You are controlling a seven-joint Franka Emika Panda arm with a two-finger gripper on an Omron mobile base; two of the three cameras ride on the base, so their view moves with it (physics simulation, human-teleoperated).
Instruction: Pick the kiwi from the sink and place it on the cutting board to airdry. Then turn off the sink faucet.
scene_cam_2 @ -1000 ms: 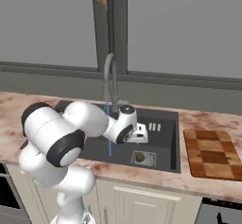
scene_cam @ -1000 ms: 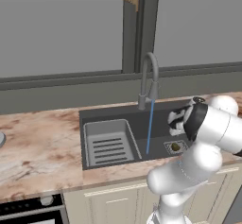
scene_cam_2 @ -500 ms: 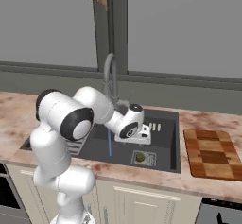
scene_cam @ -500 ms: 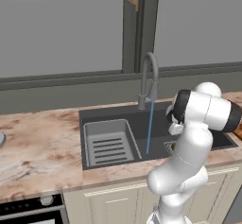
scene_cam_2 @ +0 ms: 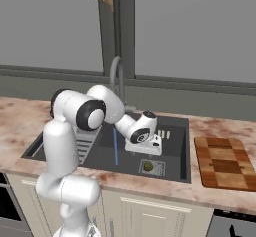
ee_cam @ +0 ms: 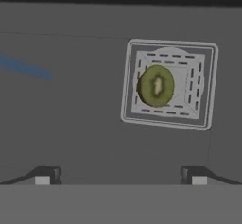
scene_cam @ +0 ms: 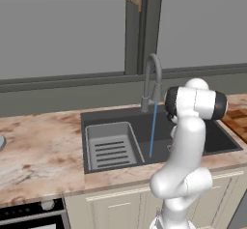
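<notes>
- Claw (scene_cam_2: pixel 163 135) hangs over the sink (scene_cam_2: pixel 181 151) basin, above the floor and not touching it; fingers spread wide and empty in the hand view, tips (ee_cam: pixel 47 175) far apart at the bottom edge; pointed downward, presumably to line up for a top grasp
- kiwi (ee_cam: pixel 155 85) sits on the square drain grate (ee_cam: pixel 168 85), near the basin's front edge in the right base view (scene_cam_2: pixel 148 166); it lies up and to the right of the claw's centre line in the hand view, so the claw looks offset from it, not yet over it
- kiwi shows a cut green face with a pale core; small against the grate
- water stream (scene_cam_2: pixel 115 148) runs blue from the sink faucet (scene_cam: pixel 151 79); tap on, falling well apart from the fruit
- cutting board (scene_cam_2: pixel 224 162) lies on the desk (scene_cam_2: pixel 210 194) just right of the sink; bare, ready to receive
</notes>
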